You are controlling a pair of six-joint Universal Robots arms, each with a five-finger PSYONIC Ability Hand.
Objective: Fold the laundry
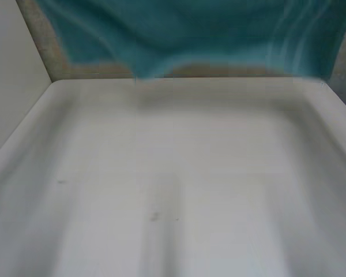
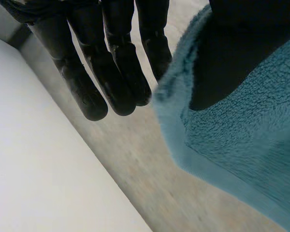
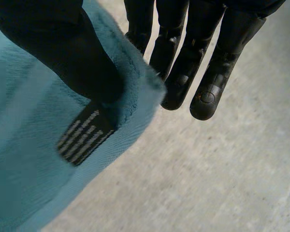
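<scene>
While towel (image 1: pixel 184 34) hangs, L robot hand (image 2: pixel 116 63) & R robot hand (image 3: pixel 188 63) pinch it.

Left hand (image 2: pixel 111 67) black; right hand (image 3: pixel 188 63) black

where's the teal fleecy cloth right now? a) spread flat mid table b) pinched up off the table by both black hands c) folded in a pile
b: the left hand and right hand each pinch the teal fleecy cloth under a thumb, and it hangs clear of the white table.
</scene>
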